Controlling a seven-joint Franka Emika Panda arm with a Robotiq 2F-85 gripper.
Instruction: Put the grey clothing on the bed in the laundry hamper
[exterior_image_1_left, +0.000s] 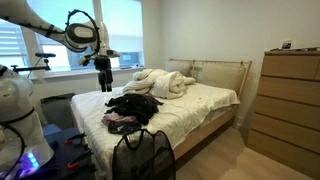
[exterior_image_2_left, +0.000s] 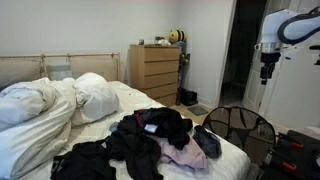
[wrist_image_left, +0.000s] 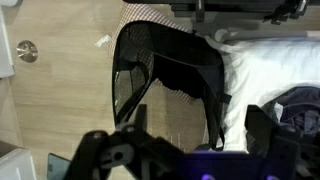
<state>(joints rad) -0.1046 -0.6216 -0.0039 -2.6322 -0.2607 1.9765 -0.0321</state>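
A pile of mostly black clothes (exterior_image_1_left: 135, 104) lies on the bed (exterior_image_1_left: 195, 100), and it also shows in an exterior view (exterior_image_2_left: 150, 138). A grey-blue piece (exterior_image_2_left: 207, 143) lies at the pile's edge nearest the hamper; a bit of it shows in the wrist view (wrist_image_left: 300, 104). The black mesh laundry hamper (exterior_image_1_left: 141, 155) stands on the floor by the bed's foot, also seen in an exterior view (exterior_image_2_left: 240, 125) and below the wrist camera (wrist_image_left: 160, 70). My gripper (exterior_image_1_left: 103, 76) (exterior_image_2_left: 266, 70) hangs high above the hamper, away from the pile. It is open and empty (wrist_image_left: 185, 140).
White duvet and pillows (exterior_image_1_left: 160, 82) are heaped at the head of the bed. A wooden dresser (exterior_image_1_left: 290, 100) stands by the wall, also in an exterior view (exterior_image_2_left: 155, 72). A pink garment (exterior_image_2_left: 185, 157) lies in the pile. Wooden floor (wrist_image_left: 60, 90) surrounds the hamper.
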